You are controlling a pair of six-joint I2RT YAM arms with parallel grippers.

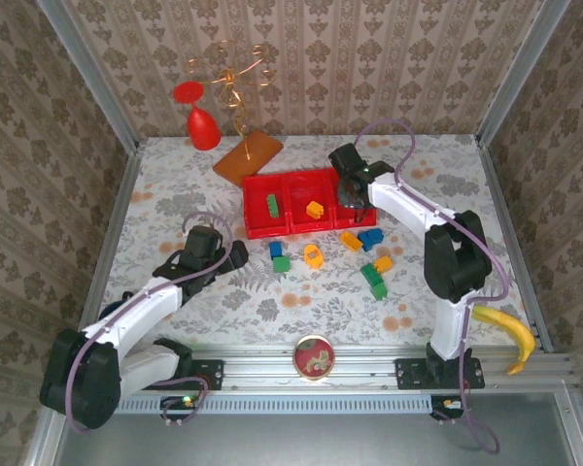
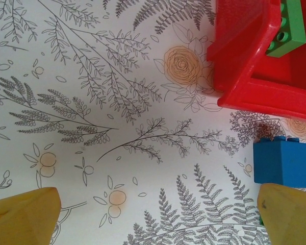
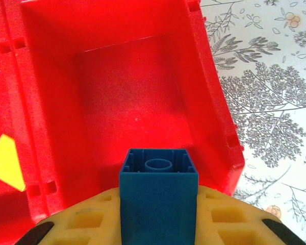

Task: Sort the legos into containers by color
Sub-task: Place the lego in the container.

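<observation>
The right pincer [image 1: 353,191], clamped on a blue brick [image 3: 158,204], hangs over the bare floor of the right-hand compartment [image 3: 132,97] of the red tray [image 1: 262,231]. The brick's hollow underside faces the wrist camera, so a release should drop it straight down into that compartment. A green brick [image 1: 271,204] lies in the left compartment and an orange brick [image 1: 315,209] in the middle one. The left pincer [image 2: 158,219], fingers wide apart and holding nothing, sits low over the bench [image 1: 175,194] off the tray's near left corner, a second blue brick [image 2: 283,163] just beside its right finger, making it the nearer arm for that piece.
</observation>
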